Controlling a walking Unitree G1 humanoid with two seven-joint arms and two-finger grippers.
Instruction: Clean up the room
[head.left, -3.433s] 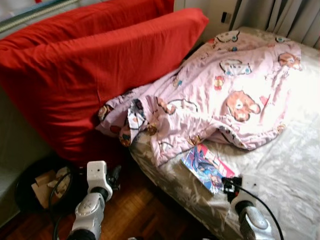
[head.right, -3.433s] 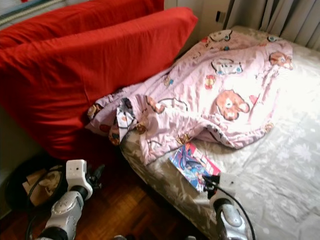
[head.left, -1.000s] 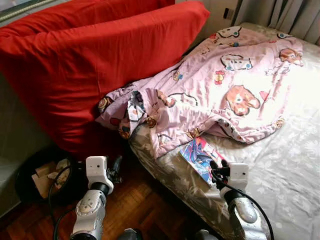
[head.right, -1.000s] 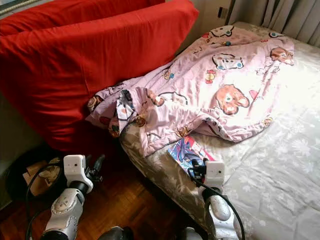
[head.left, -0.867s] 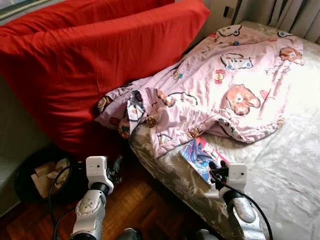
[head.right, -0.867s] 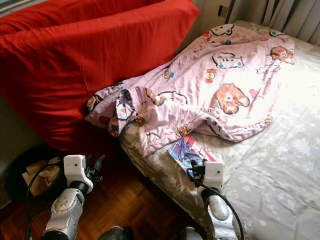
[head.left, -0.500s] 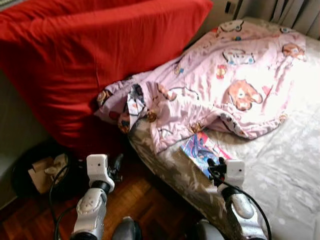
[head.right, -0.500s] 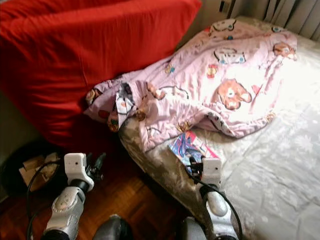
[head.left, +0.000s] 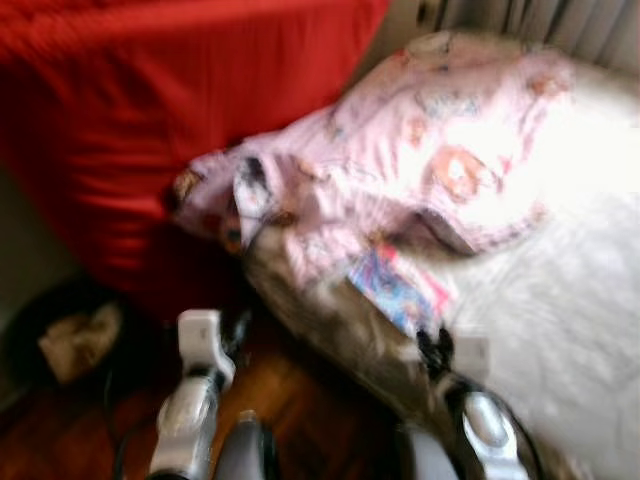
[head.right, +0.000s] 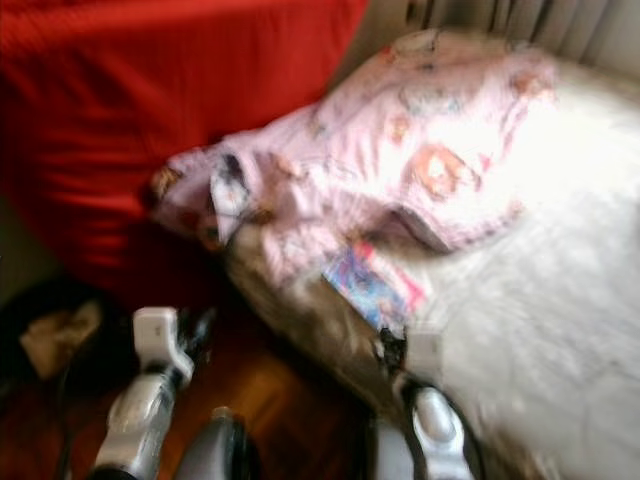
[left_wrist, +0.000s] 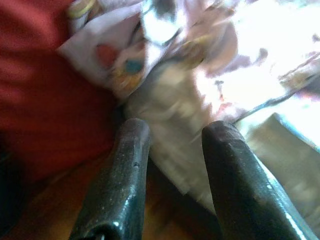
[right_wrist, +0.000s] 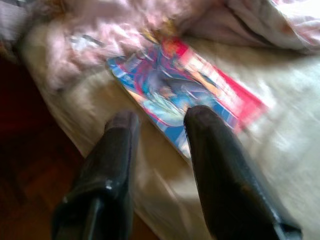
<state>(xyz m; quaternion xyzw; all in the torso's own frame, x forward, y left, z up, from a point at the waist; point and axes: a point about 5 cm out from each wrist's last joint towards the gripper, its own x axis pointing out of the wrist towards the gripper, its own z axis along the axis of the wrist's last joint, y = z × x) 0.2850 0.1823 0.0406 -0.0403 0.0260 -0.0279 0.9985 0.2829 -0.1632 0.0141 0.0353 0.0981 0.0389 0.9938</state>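
A colourful comic book (head.left: 400, 290) lies flat near the edge of the bed (head.left: 560, 330), just below a crumpled pink cartoon-print blanket (head.left: 420, 160). My right gripper (right_wrist: 159, 122) is open just short of the comic book (right_wrist: 185, 92), above the mattress edge, with nothing between its fingers. My left gripper (left_wrist: 172, 131) is open and empty over the wooden floor beside the bed, facing the blanket's hanging corner (left_wrist: 125, 55). The head views are blurred.
A large red mattress-like cushion stands beside the bed on the left. A dark bin (head.left: 65, 335) holding crumpled paper stands on the wooden floor (head.left: 300, 400) at lower left. Curtains (head.left: 570, 25) hang at the far right.
The whole picture has shifted and blurred, so the camera is moving. My right gripper has come closer to the comic book since 3.4 s ago. The left arm has also moved.
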